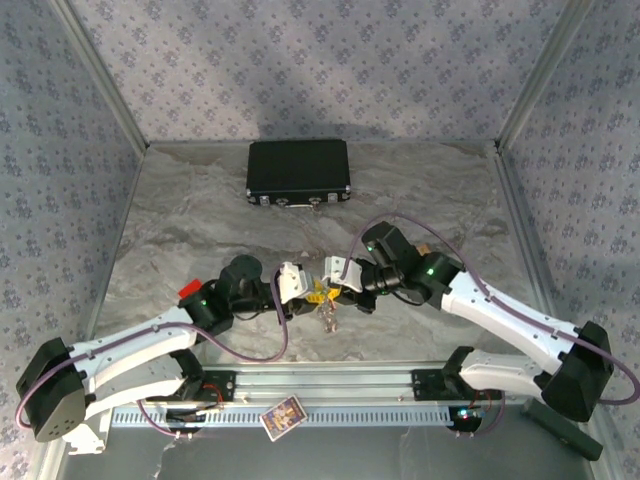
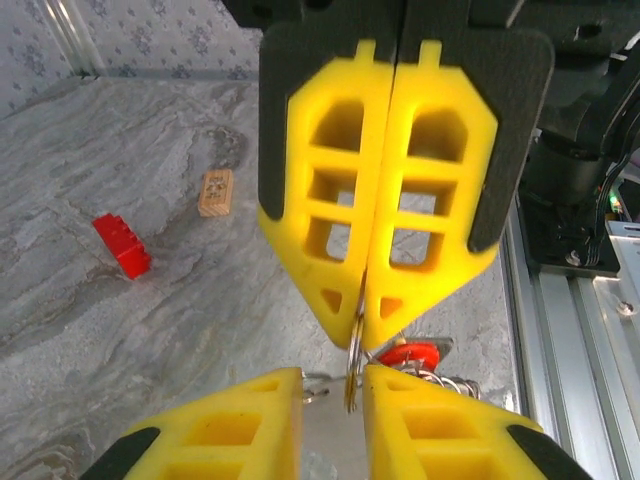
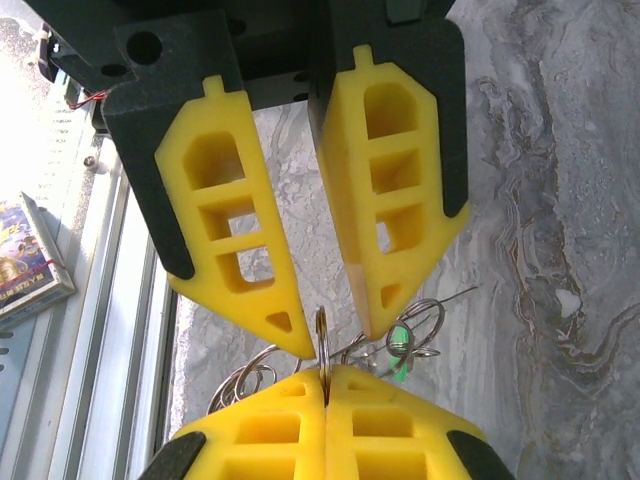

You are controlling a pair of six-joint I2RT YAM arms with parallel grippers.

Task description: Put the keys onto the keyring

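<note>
The keyring (image 3: 321,335) stands edge-on, a thin silvery loop. My right gripper (image 3: 325,372) is shut on its lower rim. Opposite, my left gripper (image 3: 335,340) is open, its yellow fingers on either side of the ring's upper rim. In the left wrist view the keyring (image 2: 352,385) hangs from the shut right gripper (image 2: 362,335) into the gap of my left gripper (image 2: 332,372), close to one finger. A red key (image 2: 410,354) and a green key (image 3: 400,345) hang among smaller wire rings (image 3: 240,380). From above, both grippers meet at the bundle (image 1: 326,316), near the table's front.
A black case (image 1: 298,172) lies at the back of the table. A red block (image 2: 122,245) lies by my left arm, and a small brown bit (image 2: 216,192) behind my right arm. A card (image 1: 282,416) rests on the metal rail (image 1: 350,385) at the near edge.
</note>
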